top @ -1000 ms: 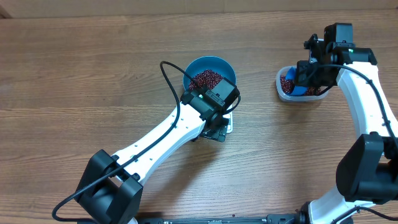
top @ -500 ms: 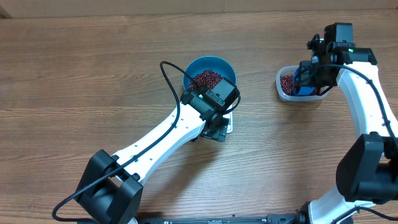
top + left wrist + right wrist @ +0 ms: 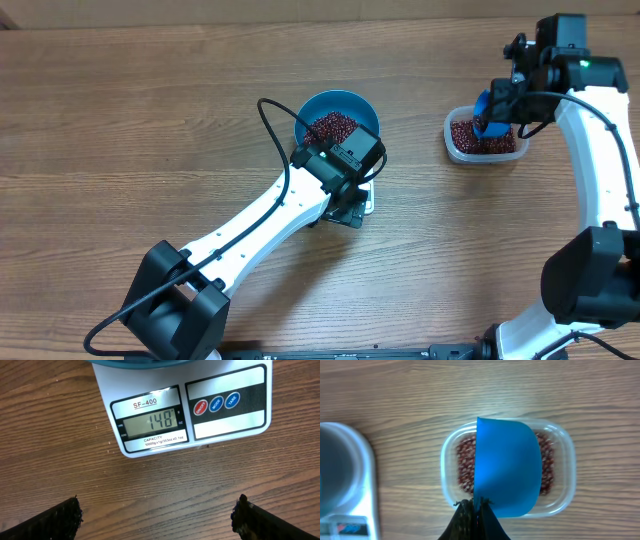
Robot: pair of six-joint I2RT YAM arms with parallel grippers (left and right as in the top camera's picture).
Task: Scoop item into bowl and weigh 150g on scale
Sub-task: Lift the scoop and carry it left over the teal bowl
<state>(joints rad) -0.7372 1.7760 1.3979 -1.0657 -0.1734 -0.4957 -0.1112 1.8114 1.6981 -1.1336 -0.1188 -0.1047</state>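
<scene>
Topping up is judged to be the step in hand, as the target weight is nearly met. Nearest, the left gripper (image 3: 157, 519) is held spread wide and empty above the wooden desk (image 3: 150, 120), its camera turned on the front edge of the white scale (image 3: 230, 425). On the display (image 3: 162, 421) 148 is read, just short of the 150 that is asked. Just beyond, the bright blue bowl (image 3: 312, 106) is seated on the scale, and a heap of red-brown beans (image 3: 333, 127) is seen inside it.

Farther off to the right, a clear plastic tub (image 3: 567, 460), well apart from the scale, is seen to hold more of the beans. A small blue scoop (image 3: 507, 465) is held over it, its handle pinched by the right gripper (image 3: 475, 507), whose fingers are pressed together. Whether beans lie in the scoop cannot be told.

Only a very small amount is judged to be needed next. It would have to be carried left to the bowl and tipped in slowly, so that the target is not overshot.
</scene>
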